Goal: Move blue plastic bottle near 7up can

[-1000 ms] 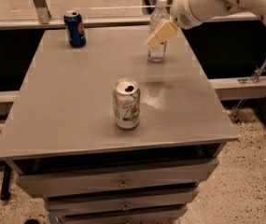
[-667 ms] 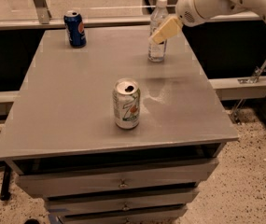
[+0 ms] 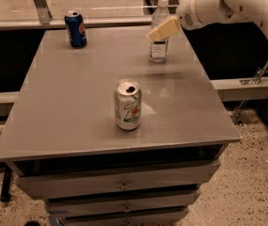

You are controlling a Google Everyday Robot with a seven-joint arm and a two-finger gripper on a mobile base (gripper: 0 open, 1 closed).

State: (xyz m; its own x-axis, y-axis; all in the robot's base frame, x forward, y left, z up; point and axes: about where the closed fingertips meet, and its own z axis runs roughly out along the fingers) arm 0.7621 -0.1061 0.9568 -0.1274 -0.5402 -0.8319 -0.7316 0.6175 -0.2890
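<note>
The blue plastic bottle [image 3: 158, 46], clear with a white cap and a label, stands upright near the far right edge of the grey table [image 3: 77, 107]. The 7up can [image 3: 128, 105], silver-white with green lettering, stands near the middle front of the table, well apart from the bottle. My gripper [image 3: 163, 28] reaches in from the upper right on a white arm [image 3: 208, 6]. Its cream tip lies across the bottle's middle, below the cap. I cannot tell whether it touches the bottle.
A dark blue soda can [image 3: 75, 28] stands at the far left corner of the table. Drawers [image 3: 124, 185] sit under the tabletop. A rail [image 3: 100, 21] runs behind the table, and a ledge [image 3: 241, 86] lies to its right.
My gripper has moved a short way at about the same height. The bottle and both cans have not moved.
</note>
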